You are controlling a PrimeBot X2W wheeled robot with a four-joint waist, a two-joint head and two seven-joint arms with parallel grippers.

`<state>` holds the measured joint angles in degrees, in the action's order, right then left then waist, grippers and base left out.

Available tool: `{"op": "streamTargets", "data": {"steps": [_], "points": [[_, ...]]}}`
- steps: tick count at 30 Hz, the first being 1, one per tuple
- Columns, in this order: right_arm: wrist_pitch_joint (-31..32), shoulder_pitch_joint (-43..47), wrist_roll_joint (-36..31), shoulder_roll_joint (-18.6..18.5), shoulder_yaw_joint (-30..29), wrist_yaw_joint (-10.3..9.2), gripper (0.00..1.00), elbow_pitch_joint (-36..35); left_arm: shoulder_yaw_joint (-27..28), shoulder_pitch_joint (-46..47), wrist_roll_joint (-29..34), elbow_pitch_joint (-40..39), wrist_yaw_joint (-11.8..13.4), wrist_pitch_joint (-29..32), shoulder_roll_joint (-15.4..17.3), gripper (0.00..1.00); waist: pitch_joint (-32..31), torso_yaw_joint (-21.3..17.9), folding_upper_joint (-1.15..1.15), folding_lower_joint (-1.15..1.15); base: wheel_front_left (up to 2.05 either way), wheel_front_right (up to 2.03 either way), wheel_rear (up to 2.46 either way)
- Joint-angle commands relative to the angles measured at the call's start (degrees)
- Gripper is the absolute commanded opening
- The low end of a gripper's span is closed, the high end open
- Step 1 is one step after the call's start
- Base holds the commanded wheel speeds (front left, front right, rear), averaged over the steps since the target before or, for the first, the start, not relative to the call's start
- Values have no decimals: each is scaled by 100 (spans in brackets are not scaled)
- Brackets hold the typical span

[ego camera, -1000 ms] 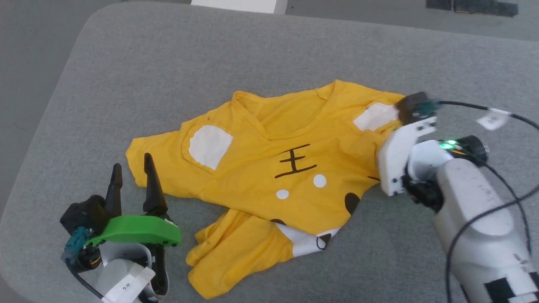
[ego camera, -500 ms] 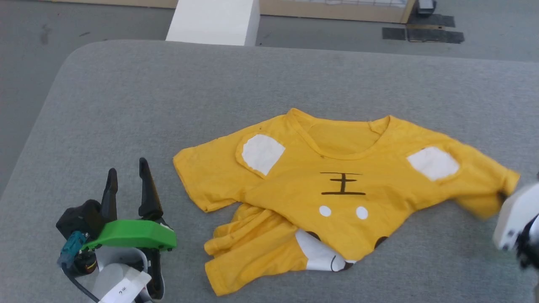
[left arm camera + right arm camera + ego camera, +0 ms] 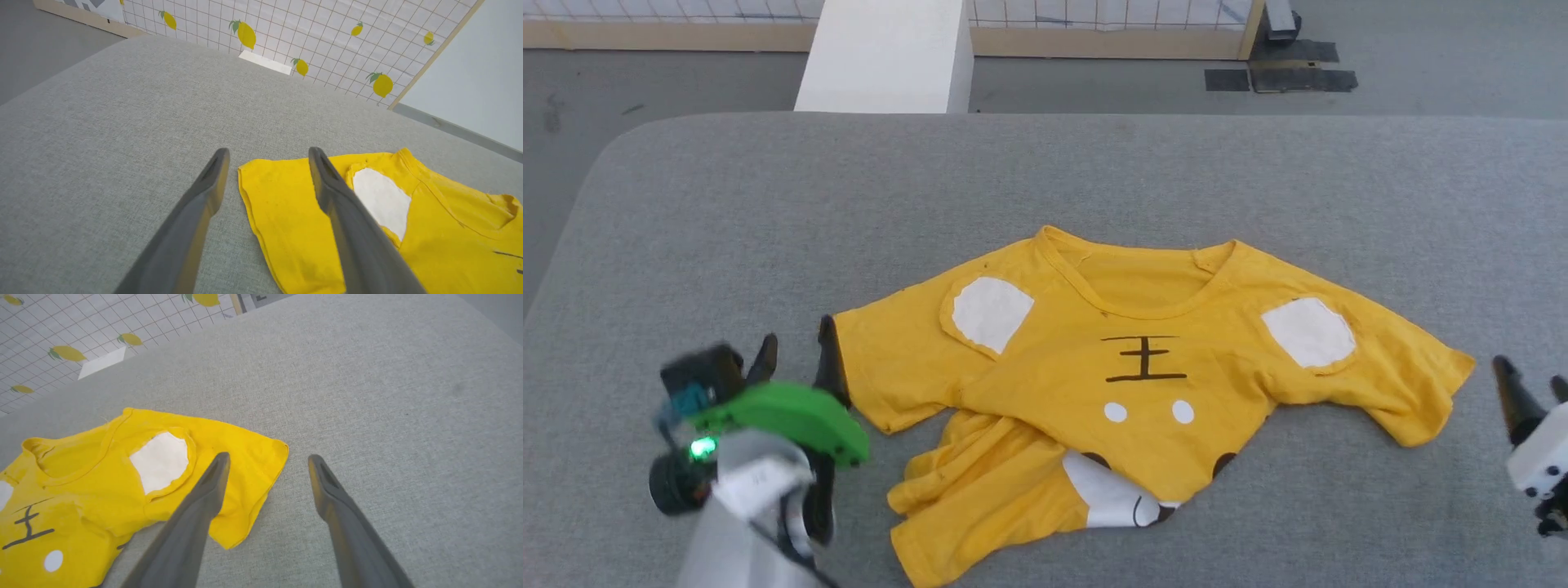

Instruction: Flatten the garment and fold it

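Flattening: left end effector (image 3: 797, 333) and right end effector (image 3: 1529, 371), both open and empty, flank the yellow T-shirt (image 3: 1143, 367), whose bunched hem (image 3: 980, 490) needs spreading.

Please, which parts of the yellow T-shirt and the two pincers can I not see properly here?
- The T-shirt, head view: its lower part is bunched and folded under, hiding the hem and part of the print.
- The left pincer, head view: blurred; the green cover hides its finger bases.
- The right pincer, head view: cut off by the right edge.
- Left wrist view: a finger covers part of the sleeve.
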<state>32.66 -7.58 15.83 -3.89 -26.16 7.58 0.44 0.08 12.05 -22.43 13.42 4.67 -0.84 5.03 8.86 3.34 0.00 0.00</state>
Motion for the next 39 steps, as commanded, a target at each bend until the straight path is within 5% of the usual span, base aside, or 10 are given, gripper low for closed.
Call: {"op": "streamTargets", "data": {"steps": [1, 8, 12, 18, 19, 20, 21, 29, 39], "points": [[-74, 101, 38, 35, -73, -9, 100, -120, -9, 330, 0, 105, 96, 393, 106, 100, 35, -76, 0, 0, 0, 0, 0], [-61, 96, 78, 83, -129, -9, 100, -527, -363, 1506, 233, 1028, 470, 2969, 639, 100, 357, -358, 0, 0, 0, 0, 0], [-71, 6, 109, 95, -124, -9, 100, -590, -659, 1798, 433, 1408, 445, 3845, 863, 100, 626, -553, 0, 0, 0, 0, 0], [-186, -42, 135, 100, -193, -9, 100, -515, -869, 1685, 248, 1714, 249, 4567, 732, 100, 855, -635, 0, 0, 0, 0, 0], [-202, -48, 144, 100, -192, -9, 100, -495, -893, 1638, 218, 1736, 211, 4617, 714, 100, 867, -636, 0, 0, 0, 0, 0], [-216, -54, 139, 100, -190, -9, 100, -475, -900, 1584, 150, 1742, 157, 4657, 675, 60, 883, -624, 0, 0, 0, 0, 0], [-228, -68, 133, 100, -195, -9, 100, -462, -869, 1564, 95, 1714, 134, 4595, 650, 0, 897, -607, 0, 0, 0, 0, 0], [-91, -309, -157, -43, 18, -9, 100, -473, -162, 1459, -467, 904, 135, 3266, 456, 0, 812, -428, 0, 0, 0, 0, 0], [1191, -1155, -644, -1213, 918, -9, 100, 511, 1, 559, -748, -876, 100, 2540, 144, 0, 919, -222, 0, 0, 0, 0, 0]]}}
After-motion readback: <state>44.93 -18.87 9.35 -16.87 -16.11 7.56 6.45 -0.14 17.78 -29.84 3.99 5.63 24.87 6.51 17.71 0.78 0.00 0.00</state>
